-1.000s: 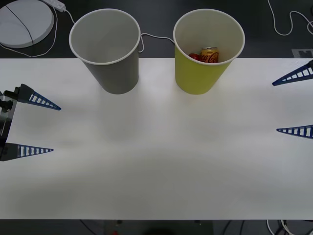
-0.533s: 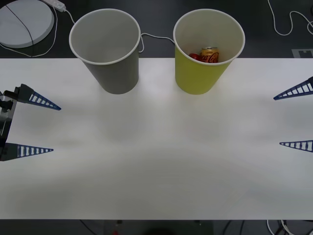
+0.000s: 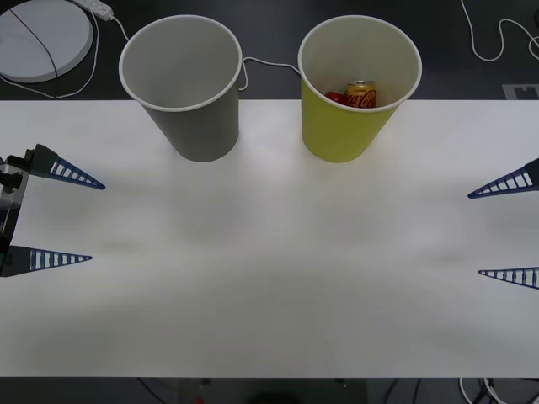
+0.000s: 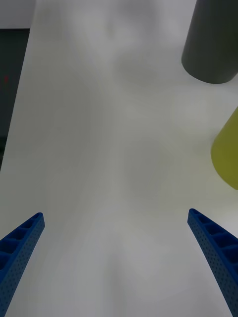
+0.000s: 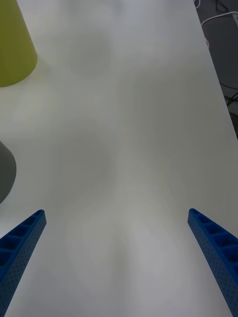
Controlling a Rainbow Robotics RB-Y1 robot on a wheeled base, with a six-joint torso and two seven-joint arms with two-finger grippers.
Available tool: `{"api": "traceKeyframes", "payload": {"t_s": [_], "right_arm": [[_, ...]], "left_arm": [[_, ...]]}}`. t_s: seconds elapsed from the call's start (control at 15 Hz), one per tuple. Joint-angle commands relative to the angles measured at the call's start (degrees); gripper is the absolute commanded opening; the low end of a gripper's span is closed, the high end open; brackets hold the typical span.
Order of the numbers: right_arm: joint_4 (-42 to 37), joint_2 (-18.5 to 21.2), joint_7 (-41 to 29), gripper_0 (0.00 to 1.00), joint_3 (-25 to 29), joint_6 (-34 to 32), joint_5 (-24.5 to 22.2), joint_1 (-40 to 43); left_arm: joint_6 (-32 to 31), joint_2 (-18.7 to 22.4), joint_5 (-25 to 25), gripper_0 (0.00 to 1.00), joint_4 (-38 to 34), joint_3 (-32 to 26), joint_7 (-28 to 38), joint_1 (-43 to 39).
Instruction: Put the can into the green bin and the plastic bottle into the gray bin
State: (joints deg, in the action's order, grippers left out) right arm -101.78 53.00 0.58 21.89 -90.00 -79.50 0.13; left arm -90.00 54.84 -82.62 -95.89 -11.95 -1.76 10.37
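The red can (image 3: 360, 93) with its gold top lies inside the yellow-green bin (image 3: 341, 135) at the back of the white table. To its left stands the gray bin (image 3: 198, 126), and its inside shows nothing. The plastic bottle is out of view. My left gripper (image 3: 84, 220) is open at the table's left edge, with nothing between its blue fingers. At the right edge my right gripper (image 3: 474, 233) is open too, holding nothing. The right wrist view catches the gray bin (image 4: 210, 44) and the green bin (image 4: 227, 153); the left wrist view catches the green bin (image 5: 14, 47) and the gray bin (image 5: 6, 173).
A small red round object (image 3: 335, 98) lies beside the can in the green bin. Behind the table lie a round white disc (image 3: 42, 38) and white cables (image 3: 488, 38) on a dark floor. The white table (image 3: 269, 278) spreads wide between the two arms.
My right gripper has drifted toward the table's front edge, still open. The left gripper, the bins and the can have stayed where they were.
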Motion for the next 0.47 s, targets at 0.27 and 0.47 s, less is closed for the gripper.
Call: {"api": "traceKeyframes", "payload": {"t_s": [0.27, 0.47], "right_arm": [[0.01, -1.14, 0.65, 1.00, 0.00, 0.00, -0.13, 0.13], [0.01, -1.14, 0.65, 1.00, 0.00, 0.00, -0.13, 0.13]], "left_arm": [[0.00, 0.00, 0.00, 1.00, 0.00, 0.00, 0.00, 0.00], [0.00, 0.00, 0.00, 1.00, 0.00, 0.00, 0.00, 0.00]]}}
